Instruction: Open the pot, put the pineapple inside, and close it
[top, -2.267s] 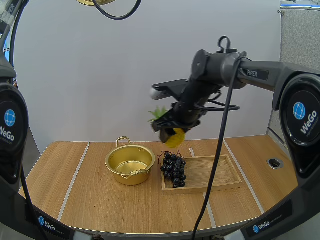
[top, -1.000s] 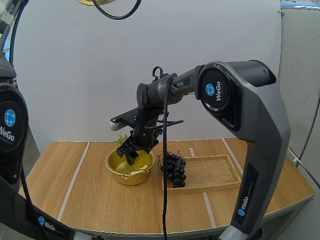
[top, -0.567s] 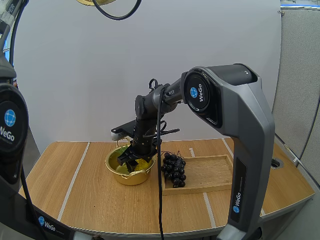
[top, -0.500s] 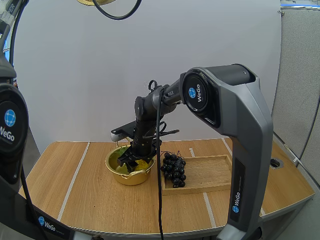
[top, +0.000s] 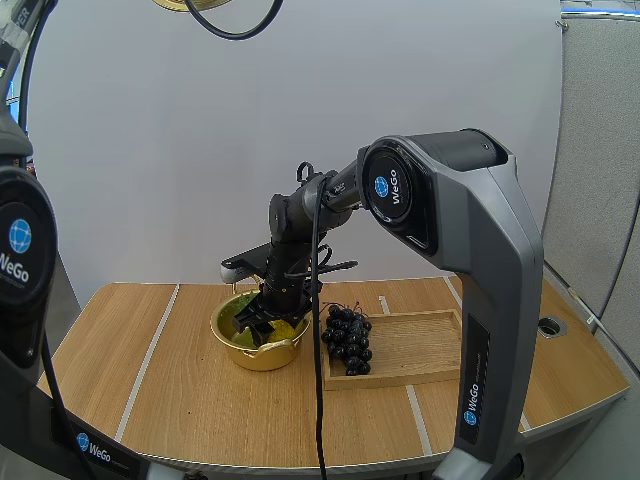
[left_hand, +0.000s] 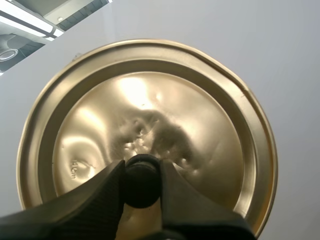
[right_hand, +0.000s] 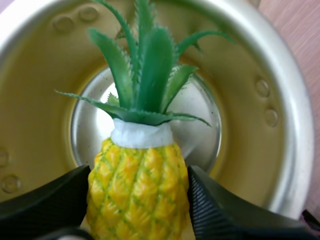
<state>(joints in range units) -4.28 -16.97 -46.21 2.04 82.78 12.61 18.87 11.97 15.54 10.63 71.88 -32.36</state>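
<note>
Grey right arm (top: 480, 230); blue-white WeGo logo (top: 386, 187); black ribbed tool fingers (right_hand: 220, 215).

Right claw (top: 262, 322) in gold pot (top: 262, 356) (pineapple (top: 287, 329) too), grapes (top: 346, 338) on wooden tray (top: 425, 352) edge

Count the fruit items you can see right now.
2. The pineapple is pinched by the right gripper inside the pot; the bunch of grapes lies at the left end of the wooden tray. None seems hidden.
</note>
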